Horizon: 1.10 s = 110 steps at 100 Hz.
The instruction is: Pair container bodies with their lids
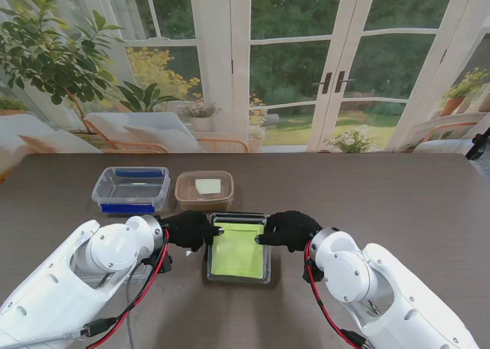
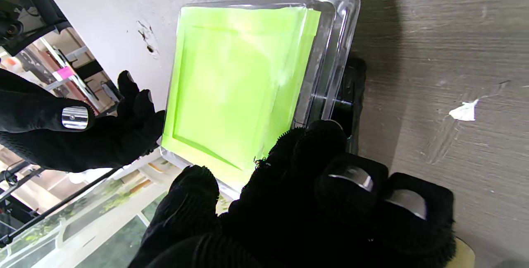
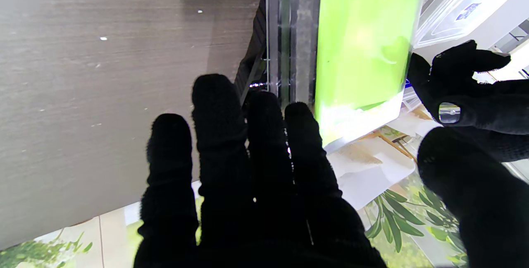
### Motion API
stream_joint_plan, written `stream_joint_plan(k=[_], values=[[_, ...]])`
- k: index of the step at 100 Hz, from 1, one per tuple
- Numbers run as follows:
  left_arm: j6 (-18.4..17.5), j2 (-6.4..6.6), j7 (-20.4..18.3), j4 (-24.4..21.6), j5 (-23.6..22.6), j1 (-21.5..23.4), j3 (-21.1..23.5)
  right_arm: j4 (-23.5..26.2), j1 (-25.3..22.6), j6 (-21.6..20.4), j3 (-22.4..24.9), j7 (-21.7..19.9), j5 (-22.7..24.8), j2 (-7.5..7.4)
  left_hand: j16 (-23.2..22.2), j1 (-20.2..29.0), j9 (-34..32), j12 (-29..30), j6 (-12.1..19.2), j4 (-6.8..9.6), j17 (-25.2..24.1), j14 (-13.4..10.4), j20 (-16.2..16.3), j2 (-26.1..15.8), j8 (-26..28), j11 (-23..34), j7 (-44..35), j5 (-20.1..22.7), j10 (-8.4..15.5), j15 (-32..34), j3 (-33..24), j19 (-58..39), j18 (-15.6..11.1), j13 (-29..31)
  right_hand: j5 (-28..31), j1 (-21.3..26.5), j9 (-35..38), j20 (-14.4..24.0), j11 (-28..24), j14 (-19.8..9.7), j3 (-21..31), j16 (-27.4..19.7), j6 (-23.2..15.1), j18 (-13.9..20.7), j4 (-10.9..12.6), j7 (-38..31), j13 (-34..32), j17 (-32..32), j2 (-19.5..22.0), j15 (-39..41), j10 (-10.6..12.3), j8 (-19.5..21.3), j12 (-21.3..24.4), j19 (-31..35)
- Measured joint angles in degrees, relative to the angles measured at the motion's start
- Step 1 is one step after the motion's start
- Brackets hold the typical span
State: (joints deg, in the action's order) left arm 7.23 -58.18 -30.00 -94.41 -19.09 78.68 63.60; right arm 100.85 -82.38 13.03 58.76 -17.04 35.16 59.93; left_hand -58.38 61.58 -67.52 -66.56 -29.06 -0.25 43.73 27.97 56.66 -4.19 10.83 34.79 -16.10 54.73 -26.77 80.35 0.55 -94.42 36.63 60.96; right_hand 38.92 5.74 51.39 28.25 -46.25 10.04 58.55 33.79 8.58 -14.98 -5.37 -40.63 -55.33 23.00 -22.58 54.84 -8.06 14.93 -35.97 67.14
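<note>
While both hands press the green box at 9 and 3 o'clock, fingers bent on its edges, two boxes wait.

Table is matt dark wood-grain, slightly scuffed. On it, the clear glossy plastic container holds a smooth lime-green sheet; just beyond it sit a translucent brown plastic tub and a clear blue-trimmed plastic box. Both hands wear black knit cloth with shiny metal fingertip insets; arms are glossy white plastic.

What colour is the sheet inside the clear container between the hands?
Bright lime green sheet; left wrist view.
</note>
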Motion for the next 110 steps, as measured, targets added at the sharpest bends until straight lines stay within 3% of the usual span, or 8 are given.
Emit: stream_joint_plan(k=[26,110], values=[[-0.1,-0.16,0.0,2.6,0.8,-1.5,-0.2,-2.5,3.3,1.7,-3.3,0.9,0.5,0.39,0.0,0.0,0.0,0.0,0.1,0.00,0.0,0.0,0.0,0.0,-0.3,0.0,0.3,0.0,0.1,0.0,0.0,0.0,0.0,0.0,0.0,0.0,0.0,0.0,0.0,0.0,0.0,0.0,-2.2,0.0,0.0,0.0,0.0,0.0,0.0,0.0,0.0,0.0,0.0,0.0],[0.0,-0.68,-0.2,10.5,3.5,-7.2,-3.9,-11.4,12.2,6.6,-11.7,2.5,-3.3,1.80,0.0,0.0,0.0,0.0,0.2,0.00,0.0,-0.1,0.0,0.0,-0.4,0.0,0.5,-0.2,0.2,0.0,0.0,0.0,0.0,0.0,-0.1,0.0,0.0,0.1,0.0,0.0,0.0,0.0,-3.2,0.0,0.0,0.2,0.0,0.0,0.0,0.0,0.1,-0.1,0.0,0.0]])
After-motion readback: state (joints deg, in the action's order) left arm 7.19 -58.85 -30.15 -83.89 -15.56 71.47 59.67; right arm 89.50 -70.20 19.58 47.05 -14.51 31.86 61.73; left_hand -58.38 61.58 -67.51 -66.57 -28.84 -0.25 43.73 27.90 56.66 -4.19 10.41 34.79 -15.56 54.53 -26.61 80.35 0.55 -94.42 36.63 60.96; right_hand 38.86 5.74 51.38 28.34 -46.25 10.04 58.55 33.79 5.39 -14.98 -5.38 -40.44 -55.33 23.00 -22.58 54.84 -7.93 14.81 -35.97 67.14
